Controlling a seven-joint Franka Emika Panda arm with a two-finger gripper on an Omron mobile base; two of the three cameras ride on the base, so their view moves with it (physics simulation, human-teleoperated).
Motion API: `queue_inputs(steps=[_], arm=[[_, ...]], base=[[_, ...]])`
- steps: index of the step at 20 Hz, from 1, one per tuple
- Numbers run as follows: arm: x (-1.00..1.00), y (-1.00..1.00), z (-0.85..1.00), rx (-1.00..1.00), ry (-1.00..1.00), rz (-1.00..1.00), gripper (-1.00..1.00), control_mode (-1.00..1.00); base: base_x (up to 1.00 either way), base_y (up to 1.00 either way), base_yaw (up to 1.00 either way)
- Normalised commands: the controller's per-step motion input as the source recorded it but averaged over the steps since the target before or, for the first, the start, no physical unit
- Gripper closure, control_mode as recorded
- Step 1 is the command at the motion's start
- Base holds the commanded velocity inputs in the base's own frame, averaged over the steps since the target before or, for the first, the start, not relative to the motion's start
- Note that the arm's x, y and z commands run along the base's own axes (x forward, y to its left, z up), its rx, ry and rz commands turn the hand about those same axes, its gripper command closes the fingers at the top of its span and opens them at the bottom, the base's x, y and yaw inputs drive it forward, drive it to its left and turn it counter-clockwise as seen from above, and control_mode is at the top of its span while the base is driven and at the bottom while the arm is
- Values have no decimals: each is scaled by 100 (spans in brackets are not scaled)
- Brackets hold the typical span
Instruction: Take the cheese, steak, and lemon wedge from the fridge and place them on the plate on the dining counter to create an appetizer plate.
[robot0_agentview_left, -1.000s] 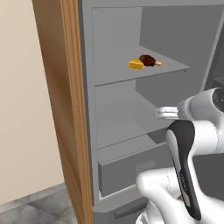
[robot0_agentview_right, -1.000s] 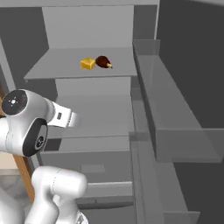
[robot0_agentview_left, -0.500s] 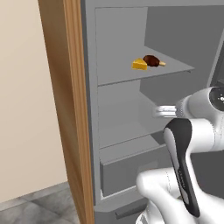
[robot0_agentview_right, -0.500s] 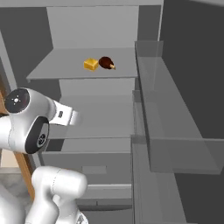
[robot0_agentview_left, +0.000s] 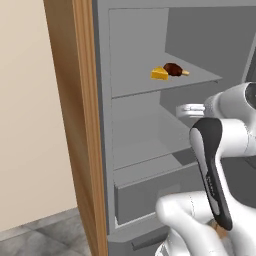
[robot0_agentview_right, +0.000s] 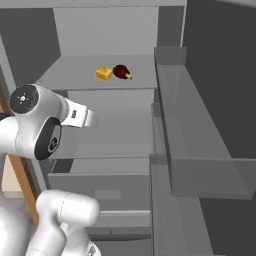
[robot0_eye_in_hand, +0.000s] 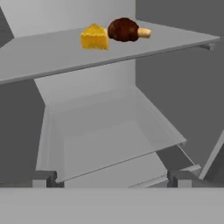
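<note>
Compared w/ one second ago, whole picture in both base views has slid a bit to the right and grown a little, so the base moved closer to the fridge (robot0_agentview_left: 140, 125); the foods did not change place on their shelf, and the gripper has risen.

Fridge stands open, w/ wooden panel (robot0_agentview_left: 75, 125) at its left side. Upper shelf (robot0_eye_in_hand: 52, 57) carries the foods; lower shelf and grey drawer (robot0_agentview_left: 150, 190) are under it.

End effector (robot0_eye_in_hand: 111, 178) is wide open, holds nothing, touches nothing; it hangs in front of the lower shelf, well below the foods.

Cheese (robot0_eye_in_hand: 94, 37) sits on upper shelf, lying flat. Steak (robot0_eye_in_hand: 124, 29) is just beside it, approx. touching, long axis along the shelf, its pale bone end pointing away from cheese.
</note>
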Motion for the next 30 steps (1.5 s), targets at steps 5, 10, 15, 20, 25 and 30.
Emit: queue_inputs(steps=[5, 10, 15, 20, 25, 30], arm=[[46, 0, 64, 1, 0, 4, -100, -100], [43, 0, 46, 1, 0, 7, -100, -100], [54, 0, 3, 0, 0, 3, -100, -100], [83, 0, -19, 0, 0, 7, -100, -100], [93, 0, -14, 0, 0, 5, -100, -100], [88, 0, -20, 0, 1, 2, -100, -100]], base=[[0, 0, 0], [0, 0, 0], [0, 0, 0], [0, 0, 0], [0, 0, 0], [0, 0, 0]])
